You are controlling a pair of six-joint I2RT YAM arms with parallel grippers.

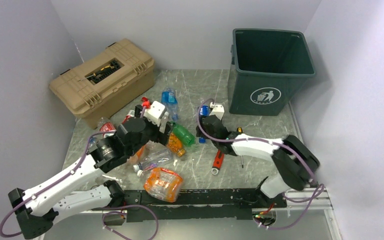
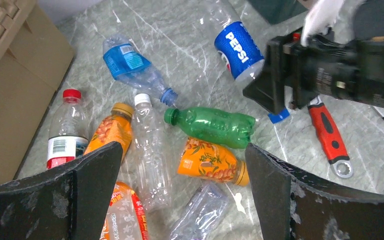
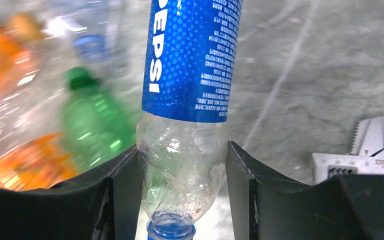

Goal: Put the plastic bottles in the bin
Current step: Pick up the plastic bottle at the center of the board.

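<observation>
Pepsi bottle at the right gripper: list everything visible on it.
The Pepsi bottle is thin, clear, crinkled plastic with a blue wrap label that carries white PEPSI lettering and fine print. Its blue cap is at the end nearest the right wrist camera. The clear shoulder below the label looks dented. The right gripper straddles that shoulder, with both fingers against its sides. It is held in the right gripper, likely raised a little off the marbled table.
</observation>
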